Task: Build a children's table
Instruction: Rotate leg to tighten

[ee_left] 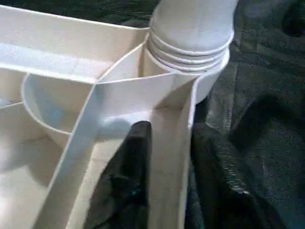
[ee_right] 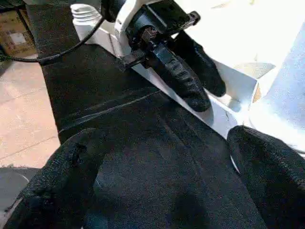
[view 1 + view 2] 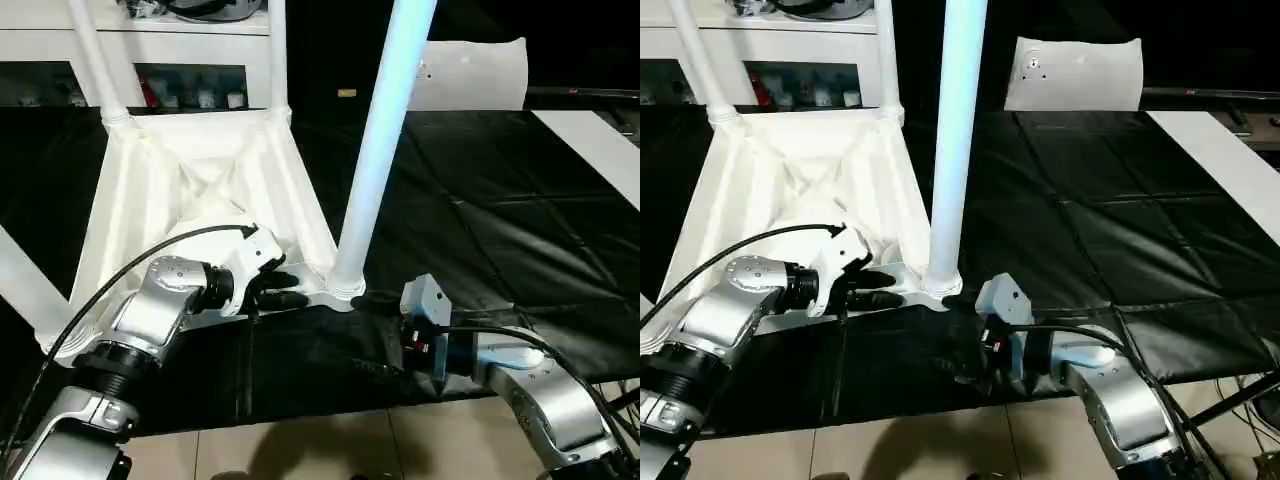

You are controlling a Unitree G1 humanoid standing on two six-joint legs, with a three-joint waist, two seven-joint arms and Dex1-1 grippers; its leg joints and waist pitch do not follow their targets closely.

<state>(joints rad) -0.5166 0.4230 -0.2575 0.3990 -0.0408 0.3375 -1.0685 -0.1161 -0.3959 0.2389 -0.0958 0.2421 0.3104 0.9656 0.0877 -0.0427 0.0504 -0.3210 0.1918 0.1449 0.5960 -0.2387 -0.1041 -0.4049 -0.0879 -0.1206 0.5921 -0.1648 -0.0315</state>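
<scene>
White table top (image 3: 190, 190) lies upturned at frame left, legs up — left gripper (image 3: 283, 287) straddles its near rim, fingers narrowly parted, beside the near-corner leg (image 3: 375, 150); right gripper (image 2: 162, 186) gapes wide, empty.

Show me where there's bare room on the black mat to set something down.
Free: the black mat right of the near upright leg, up to the white bag. Crowded: the near corner socket, where left claw and right claw sit.
</scene>
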